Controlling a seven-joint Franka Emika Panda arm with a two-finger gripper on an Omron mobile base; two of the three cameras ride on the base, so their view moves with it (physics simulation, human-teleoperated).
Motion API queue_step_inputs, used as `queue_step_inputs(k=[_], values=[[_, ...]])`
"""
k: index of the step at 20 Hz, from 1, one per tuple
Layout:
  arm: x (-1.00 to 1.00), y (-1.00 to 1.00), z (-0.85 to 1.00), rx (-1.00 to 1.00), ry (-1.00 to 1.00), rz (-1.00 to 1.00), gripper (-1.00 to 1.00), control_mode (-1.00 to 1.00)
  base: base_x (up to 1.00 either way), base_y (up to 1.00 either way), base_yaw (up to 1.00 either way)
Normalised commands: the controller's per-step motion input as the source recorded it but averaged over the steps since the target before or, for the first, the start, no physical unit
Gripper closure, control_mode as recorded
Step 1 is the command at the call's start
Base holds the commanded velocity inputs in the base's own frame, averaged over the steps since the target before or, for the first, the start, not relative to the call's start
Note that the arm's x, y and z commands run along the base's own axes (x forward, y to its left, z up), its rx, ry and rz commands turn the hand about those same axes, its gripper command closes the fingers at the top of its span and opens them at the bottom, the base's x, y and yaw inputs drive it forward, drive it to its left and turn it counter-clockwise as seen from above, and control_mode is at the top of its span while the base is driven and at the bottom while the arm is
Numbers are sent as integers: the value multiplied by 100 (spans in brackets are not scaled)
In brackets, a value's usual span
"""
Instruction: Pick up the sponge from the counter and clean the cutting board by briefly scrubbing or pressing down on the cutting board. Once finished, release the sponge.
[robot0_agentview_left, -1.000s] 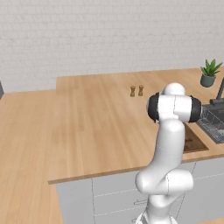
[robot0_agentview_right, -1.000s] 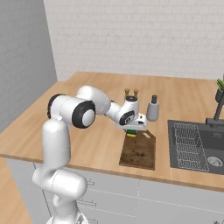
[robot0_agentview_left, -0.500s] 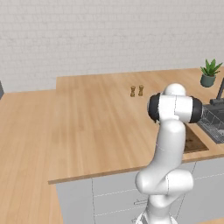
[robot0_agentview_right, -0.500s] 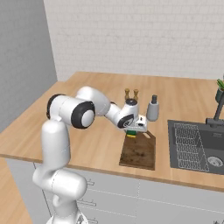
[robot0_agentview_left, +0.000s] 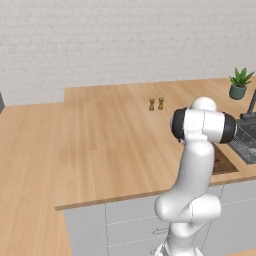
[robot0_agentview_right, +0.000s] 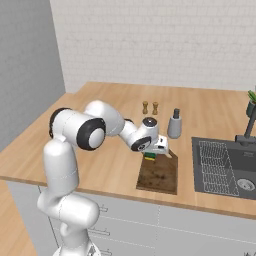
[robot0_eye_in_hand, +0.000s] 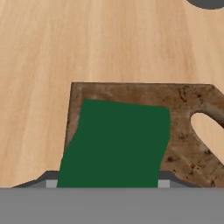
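Claw (robot0_agentview_right: 151, 156) clamped on the small rectangular sponge with dark green top and yellow underside (robot0_agentview_right: 150, 157), jaws closed against its sides. Sponge sits over the far end of the flat dark brown wooden cutting board (robot0_agentview_right: 159, 176); can't tell from the right base view if it's pressed onto the board or just above it. In the hand view the sponge's green face (robot0_eye_in_hand: 116, 142) covers the middle of the board (robot0_eye_in_hand: 183, 127), near the board's handle cutout. Board lies on the light-brown wood-plank surface (robot0_agentview_right: 105, 107), near its front edge, just left of the dark grey sink (robot0_agentview_right: 222, 167). Grey cylindrical bottle (robot0_agentview_right: 174, 125) stands behind the board, two small brown wooden shakers (robot0_agentview_right: 150, 107) further back. Potted green plant (robot0_agentview_left: 238, 84) at the far right of the surface in the left base view
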Motion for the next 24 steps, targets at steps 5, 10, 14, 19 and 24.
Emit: queue_step_inputs(k=[5, 10, 14, 19, 24], values=[[-34, 0, -6, 0, 0, 0, 100, -100, 0, 0, 0], [-39, -4, 0, 0, 0, 0, 100, -100, 0, 0, 0], [-47, -7, 0, 0, 0, 0, 100, -100, 0, 0, 0], [-53, -6, 0, 0, 0, 0, 100, -100, 0, 0, 0], [-58, -1, 0, 0, 0, 0, 100, -100, 0, 0, 0]])
